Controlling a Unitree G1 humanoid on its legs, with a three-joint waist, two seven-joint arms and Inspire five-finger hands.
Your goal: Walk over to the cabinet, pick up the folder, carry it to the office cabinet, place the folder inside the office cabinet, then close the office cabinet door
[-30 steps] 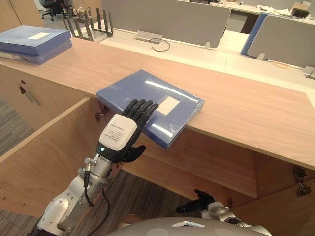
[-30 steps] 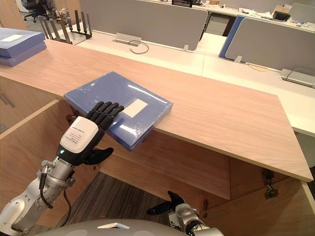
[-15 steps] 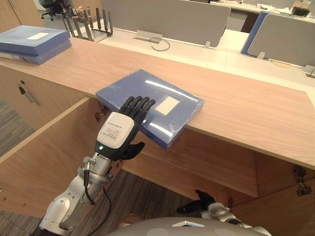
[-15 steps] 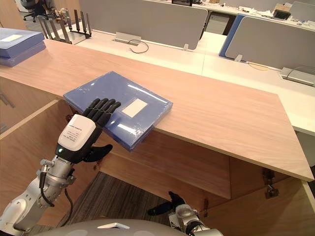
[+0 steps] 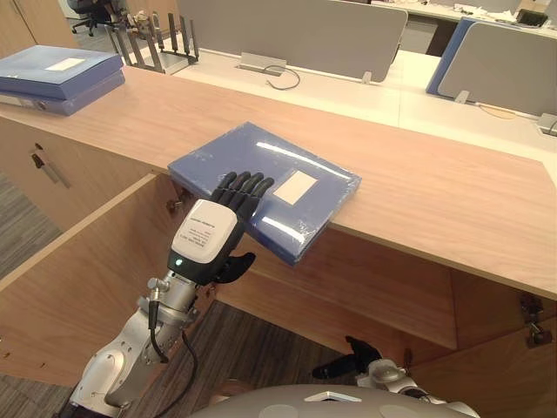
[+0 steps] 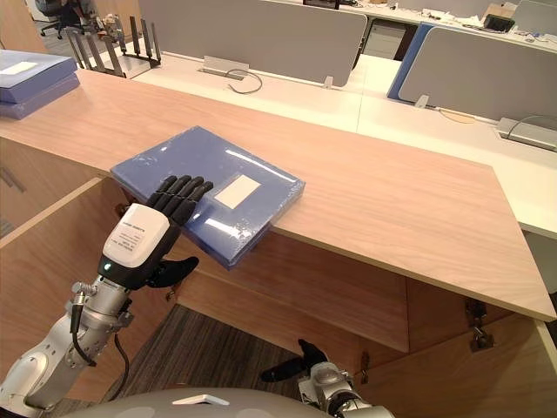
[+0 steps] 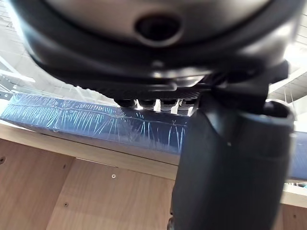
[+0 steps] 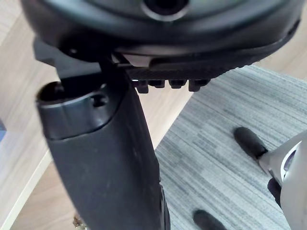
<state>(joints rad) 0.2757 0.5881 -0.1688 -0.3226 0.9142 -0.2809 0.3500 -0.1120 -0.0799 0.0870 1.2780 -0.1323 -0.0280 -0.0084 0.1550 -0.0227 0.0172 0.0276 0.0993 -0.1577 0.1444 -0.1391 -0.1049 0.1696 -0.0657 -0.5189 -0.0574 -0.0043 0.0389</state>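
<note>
At the wooden cabinet top (image 5: 418,192), left hand (image 5: 207,239) rests flat on the blue plastic-wrapped folder (image 5: 261,158), nothing gripped; gotta pinch from underneath.

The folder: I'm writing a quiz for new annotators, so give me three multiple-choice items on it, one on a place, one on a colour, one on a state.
1. Where does the folder lie?
A. On the floor
B. On the wooden cabinet top, one corner past the front edge
C. On a shelf inside the cabinet

2. What colour is the folder?
A. Red
B. Green
C. Blue

3. How is the left hand?
A. Fingers straight, resting on the folder's top
B. Curled into a fist, away from the folder
C. Holding the folder up in the air

Answers: 1 B, its near corner overhangs the edge; 2 C, it is blue under shiny wrap; 3 A, the fingers lie flat on the cover, the thumb lower down.
</note>
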